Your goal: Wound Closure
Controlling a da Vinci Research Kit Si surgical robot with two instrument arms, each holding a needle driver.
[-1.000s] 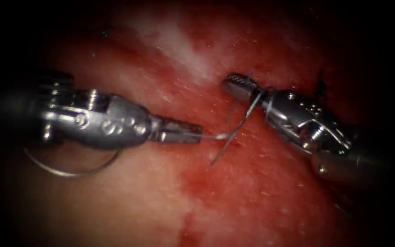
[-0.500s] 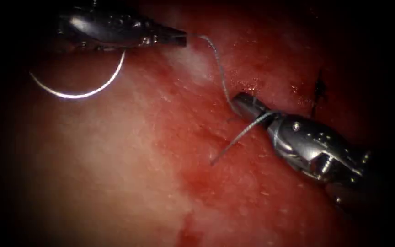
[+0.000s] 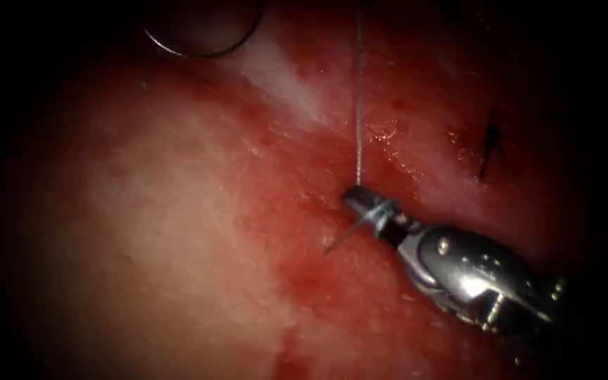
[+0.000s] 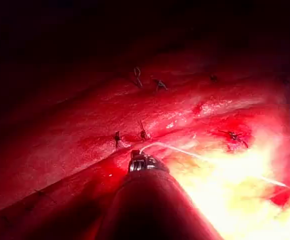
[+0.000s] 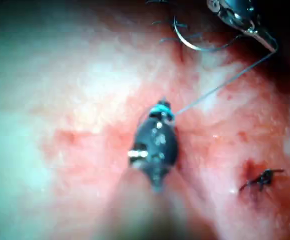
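Right tool (image 3: 362, 199), jaws closed with thread (image 3: 358, 98) looped around them; left tool (image 5: 245, 17) grips the taut thread, needle (image 3: 202, 42) hanging free.

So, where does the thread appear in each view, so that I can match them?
Endoscope view: the thread runs straight down to the right tool and wraps around it.
Left wrist view: the thread leaves the left tool, which holds it.
Right wrist view: the thread joins both tools; the needle, held by neither, lies beside the left tool.
Shared landmark: the dark stitch right of the thread.
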